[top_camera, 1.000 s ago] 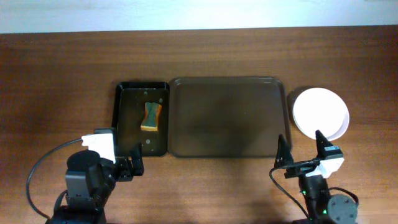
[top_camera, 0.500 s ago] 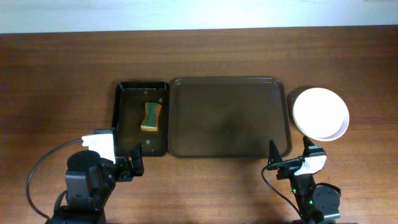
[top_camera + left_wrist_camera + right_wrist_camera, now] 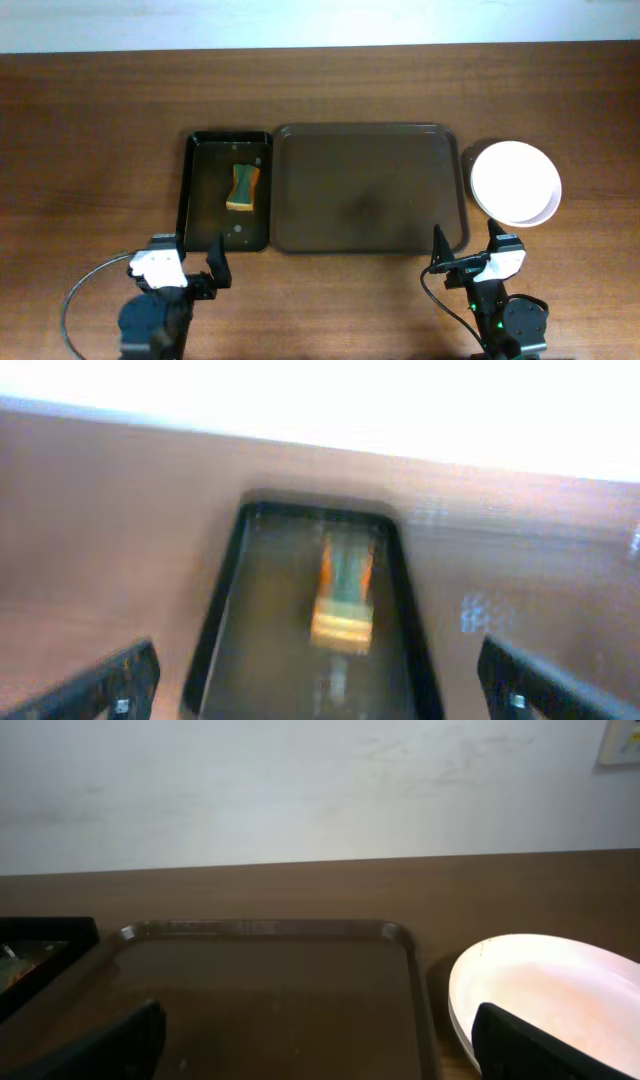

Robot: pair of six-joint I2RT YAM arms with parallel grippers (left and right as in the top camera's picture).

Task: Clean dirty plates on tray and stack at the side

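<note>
1. Overhead view: the tray lies at mid-desk with its long axis parallel to the near edge. Its floor is bare, with no plate on it.
2. The plates are stacked just beside the tray's right rim, toward the right edge of the desk. The top one is white and plain, with no sauce showing. A second rim peeps out beneath it, but how many are stacked I cannot tell.
3. The right gripper hangs at the near edge of the desk, close to the tray's near right corner. Its fingers are spread wide and hold nothing.
4. The left gripper is also at the near edge, toward the left. Its fingers are wide and empty too. It faces the black tray, where the sponge lies.
5. The stack lies ahead of the right fingers and off to their right, well apart from the left arm, so the right arm is plainly the nearer. Being round, the plates offer no axis to line up with.
6. My reading is that the job looks finished, since nothing dirty shows.
</note>
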